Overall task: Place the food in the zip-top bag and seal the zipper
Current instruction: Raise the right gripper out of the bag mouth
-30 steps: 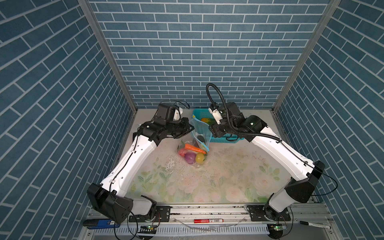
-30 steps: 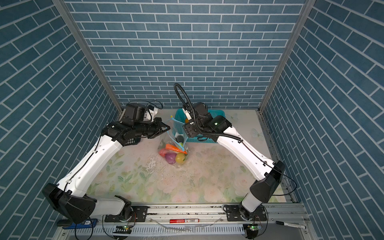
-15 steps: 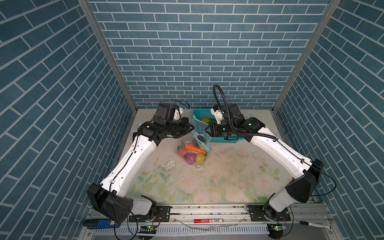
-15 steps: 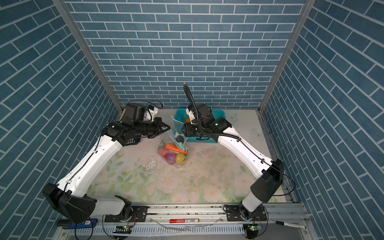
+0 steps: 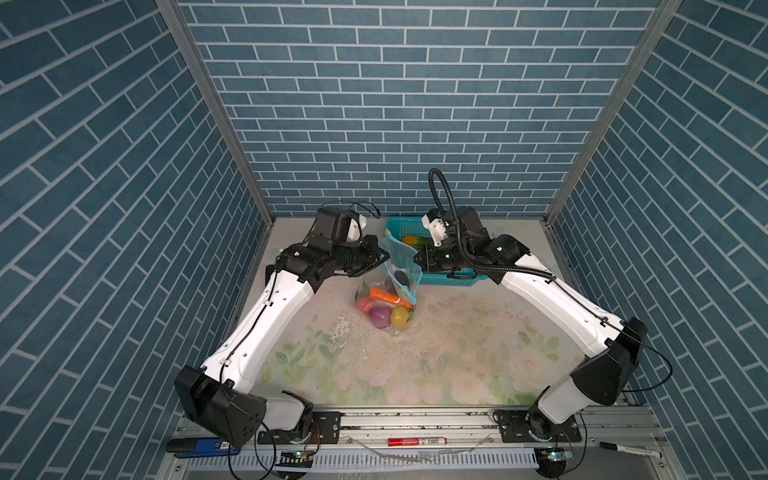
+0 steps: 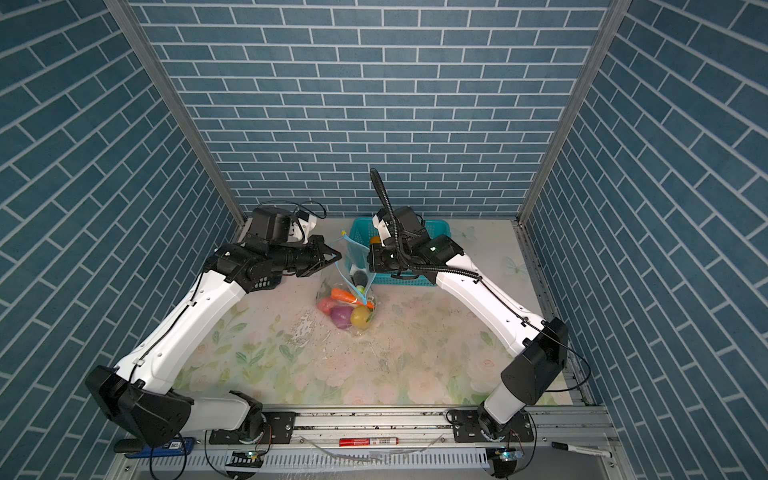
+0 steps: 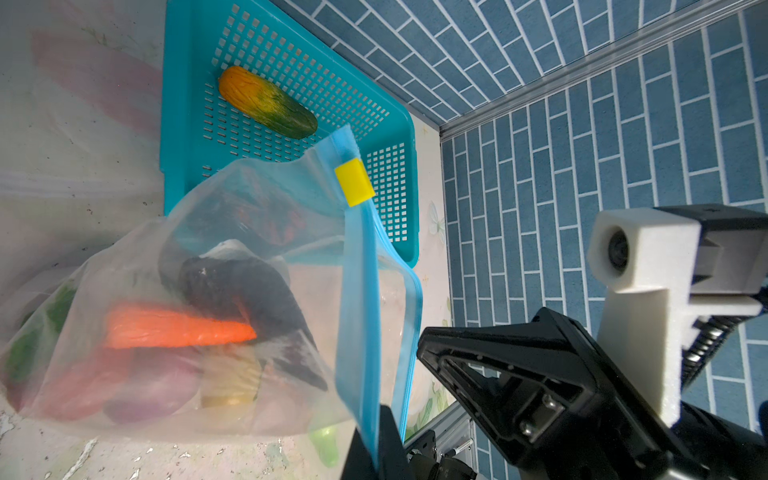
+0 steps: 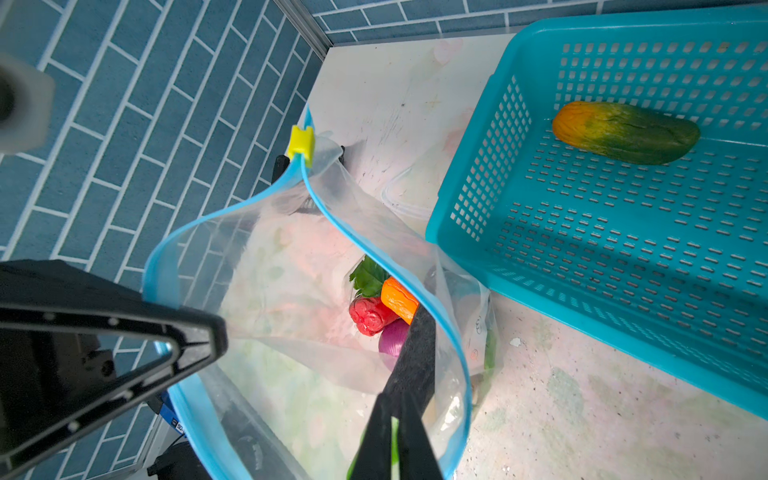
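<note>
Both top views: my left gripper (image 5: 379, 261) pinches the zip-top bag (image 5: 402, 262) by its rim.
Left wrist: the zipper (image 7: 358, 291) runs between its shut jaws.
Right wrist: my right gripper (image 8: 395, 424) is closed on nothing I can see, with the carrot (image 8: 398, 300) ahead and the cucumber (image 8: 625, 132) in the basket (image 8: 490, 166) beside.

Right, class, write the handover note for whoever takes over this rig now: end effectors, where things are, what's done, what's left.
Left end effector: shut on the zipper strip of the zip-top bag, holding its mouth up.
Right end effector: shut at the opposite lip; grip on it unclear.
Done, in the bag: carrot, purple onion, yellow fruit, red piece, eggplant.
Orange-green cucumber-like piece lies in the teal basket.
To do: bag it, then pull the yellow slider along the open zipper.
</note>
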Tool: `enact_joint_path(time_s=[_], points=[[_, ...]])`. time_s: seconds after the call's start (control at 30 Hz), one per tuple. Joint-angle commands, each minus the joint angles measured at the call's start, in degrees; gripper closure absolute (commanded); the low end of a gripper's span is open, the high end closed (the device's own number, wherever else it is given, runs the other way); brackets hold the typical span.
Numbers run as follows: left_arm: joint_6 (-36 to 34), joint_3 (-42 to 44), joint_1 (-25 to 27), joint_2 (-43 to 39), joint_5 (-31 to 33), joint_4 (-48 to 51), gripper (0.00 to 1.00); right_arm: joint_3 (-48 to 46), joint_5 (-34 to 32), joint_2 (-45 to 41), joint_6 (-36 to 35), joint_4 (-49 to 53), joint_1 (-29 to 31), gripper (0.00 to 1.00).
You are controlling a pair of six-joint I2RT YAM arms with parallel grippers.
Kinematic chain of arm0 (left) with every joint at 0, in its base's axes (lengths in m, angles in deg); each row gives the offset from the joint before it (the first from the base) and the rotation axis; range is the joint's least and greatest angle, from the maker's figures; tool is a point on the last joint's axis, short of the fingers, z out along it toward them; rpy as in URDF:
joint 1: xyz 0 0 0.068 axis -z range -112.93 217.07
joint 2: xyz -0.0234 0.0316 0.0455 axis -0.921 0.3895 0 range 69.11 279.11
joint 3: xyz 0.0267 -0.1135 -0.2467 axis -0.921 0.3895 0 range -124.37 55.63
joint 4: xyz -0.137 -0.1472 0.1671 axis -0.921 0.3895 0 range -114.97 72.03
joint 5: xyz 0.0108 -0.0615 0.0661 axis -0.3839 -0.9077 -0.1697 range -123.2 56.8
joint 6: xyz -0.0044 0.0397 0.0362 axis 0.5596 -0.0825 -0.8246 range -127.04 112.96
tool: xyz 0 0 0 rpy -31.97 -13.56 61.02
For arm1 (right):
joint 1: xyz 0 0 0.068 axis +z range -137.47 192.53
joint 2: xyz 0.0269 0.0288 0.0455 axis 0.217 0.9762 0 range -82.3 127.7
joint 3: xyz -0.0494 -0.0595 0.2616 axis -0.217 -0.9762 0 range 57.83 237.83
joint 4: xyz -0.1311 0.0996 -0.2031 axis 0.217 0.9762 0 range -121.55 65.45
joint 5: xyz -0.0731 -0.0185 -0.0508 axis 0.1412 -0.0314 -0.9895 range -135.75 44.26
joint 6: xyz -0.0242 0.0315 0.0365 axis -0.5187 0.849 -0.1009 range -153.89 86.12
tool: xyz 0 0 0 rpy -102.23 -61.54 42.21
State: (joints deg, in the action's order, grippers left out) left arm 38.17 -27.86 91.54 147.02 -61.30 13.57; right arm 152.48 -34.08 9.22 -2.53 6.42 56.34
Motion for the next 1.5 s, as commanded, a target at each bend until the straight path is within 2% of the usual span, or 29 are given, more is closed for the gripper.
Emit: enact_joint_path(time_s=[0.0,0.1,0.17,0.23,0.3,0.4,0.5,0.57,0.73,0.9,0.97,1.1,1.47], points=[[-0.71,0.26,0.15,0.14,0.06,-1.65,1.0,-1.19,0.56,-1.55,1.09,-0.87,-0.22,0.96],[-0.9,0.09,0.16,0.18,0.06,-1.48,1.0,-0.79,-0.2,-1.4,0.72,-0.26,-0.22,0.98],[-0.85,0.12,0.15,0.2,-0.04,-1.53,1.0,0.22,-1.62,-0.96,-0.74,1.46,-0.2,0.95],[-0.88,0.09,0.22,0.22,-0.16,-1.42,1.0,1.64,-5.54,-0.8,-2.49,4.61,-0.22,0.81],[-0.8,0.09,0.21,0.14,-0.2,-1.42,1.0,1.86,-11.01,-1.25,-4.04,6.67,-0.24,0.62],[-0.88,0.1,0.15,0.09,-0.14,-1.31,1.0,0.32,-15.39,-1.87,-4.72,5.86,-0.31,0.44],[-0.88,0.08,0.21,0.2,-0.07,-1.17,1.0,-0.74,-11.23,-0.95,-4.09,3.48,-0.3,0.41],[-0.94,0.08,0.21,0.21,-0.04,-1.17,1.0,0.13,-8.32,0.51,-3.25,3.52,-0.3,0.45],[-0.92,-0.09,0.21,0.38,-0.02,-0.94,1.0,1.9,-7.0,2.86,-2.71,4.28,-0.31,0.71],[-1.05,-0.33,0.17,0.14,0.06,-0.68,1.0,2.3,-3.92,3.13,-3.05,3.16,-0.31,0.89],[-1.15,-0.45,0.11,0.15,0.06,-0.48,1.0,2.87,-2.46,3.57,-3.05,2.97,-0.27,1.0],[-1.2,-0.88,0.07,0.12,0.06,0.09,1.0,3.96,1.16,3.77,-3.89,2.67,-0.22,1.0],[-1.6,-2.76,0.1,-2.08,0.59,2.85,1.0,14.32,-1.06,5.32,-8.55,10.2,0.21,1.0]])
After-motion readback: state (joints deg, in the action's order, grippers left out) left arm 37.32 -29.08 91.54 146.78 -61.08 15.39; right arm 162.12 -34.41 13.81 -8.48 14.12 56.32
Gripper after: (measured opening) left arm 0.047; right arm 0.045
